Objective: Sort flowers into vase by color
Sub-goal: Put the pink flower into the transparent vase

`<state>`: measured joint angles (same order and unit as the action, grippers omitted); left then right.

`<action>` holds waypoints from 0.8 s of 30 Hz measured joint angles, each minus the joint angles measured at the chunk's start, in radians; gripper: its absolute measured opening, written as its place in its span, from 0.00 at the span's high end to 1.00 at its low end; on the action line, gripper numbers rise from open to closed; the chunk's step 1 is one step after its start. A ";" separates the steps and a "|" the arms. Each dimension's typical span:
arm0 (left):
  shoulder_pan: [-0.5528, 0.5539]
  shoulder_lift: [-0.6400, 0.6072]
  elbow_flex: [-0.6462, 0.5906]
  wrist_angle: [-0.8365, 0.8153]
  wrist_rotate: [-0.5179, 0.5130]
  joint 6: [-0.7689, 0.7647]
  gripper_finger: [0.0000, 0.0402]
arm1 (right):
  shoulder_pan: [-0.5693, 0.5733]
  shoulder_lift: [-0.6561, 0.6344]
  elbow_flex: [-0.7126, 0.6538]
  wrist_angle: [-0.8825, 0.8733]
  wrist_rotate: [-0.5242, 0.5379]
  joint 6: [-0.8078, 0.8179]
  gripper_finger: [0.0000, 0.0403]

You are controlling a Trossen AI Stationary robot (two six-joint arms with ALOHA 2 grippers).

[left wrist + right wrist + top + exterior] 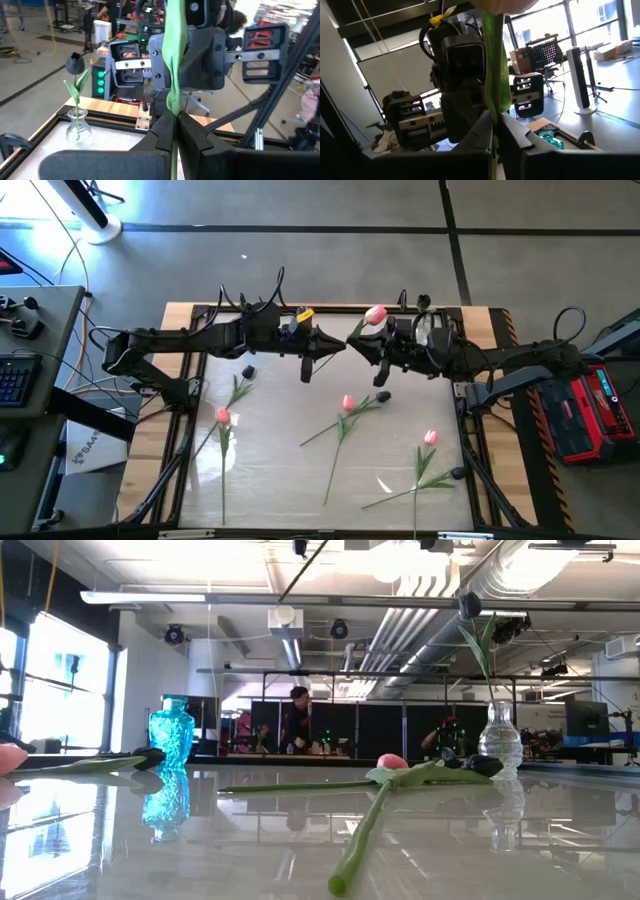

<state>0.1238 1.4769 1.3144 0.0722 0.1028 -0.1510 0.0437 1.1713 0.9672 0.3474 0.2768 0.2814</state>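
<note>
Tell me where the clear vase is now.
In the high view the clear vase stands at the table's far edge on the right side, just behind the right gripper, with a dark tulip in it.

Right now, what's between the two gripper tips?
Only the pink tulip: left gripper and right gripper both clamp its stem, tips nearly meeting; high view.

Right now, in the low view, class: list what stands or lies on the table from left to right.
Blue vase → pink tulip lying with its stem toward the camera → clear vase holding a dark tulip.
</note>
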 joint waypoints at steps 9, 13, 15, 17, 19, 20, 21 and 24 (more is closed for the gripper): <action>0.015 0.000 0.000 -0.040 -0.038 -0.013 0.81 | 0.001 -0.078 0.000 -0.136 0.004 -0.021 1.00; 0.021 -0.002 0.000 -0.113 -0.039 -0.014 0.75 | 0.002 -0.165 0.000 -0.265 0.060 -0.021 1.00; 0.021 -0.003 0.000 -0.141 -0.039 -0.013 0.74 | 0.001 -0.212 0.000 -0.335 0.095 -0.020 1.00; 0.021 -0.007 0.000 -0.160 -0.038 -0.013 0.73 | 0.001 -0.256 0.000 -0.395 0.119 -0.010 1.00; 0.021 -0.013 -0.001 -0.167 -0.038 -0.012 0.73 | 0.001 -0.298 0.000 -0.453 0.136 0.007 1.00; 0.021 -0.018 -0.001 -0.166 -0.038 -0.012 0.74 | 0.001 -0.316 0.000 -0.484 0.138 0.020 1.00; 0.021 -0.022 -0.001 -0.165 -0.039 -0.012 0.74 | 0.001 -0.333 0.000 -0.515 0.138 0.035 1.00; 0.032 -0.034 -0.001 -0.165 -0.044 -0.012 0.75 | 0.001 -0.380 0.000 -0.629 0.103 0.084 1.00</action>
<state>0.1557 1.4426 1.3136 -0.0931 0.0589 -0.1631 0.0448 0.7912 0.9672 -0.2821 0.3801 0.3653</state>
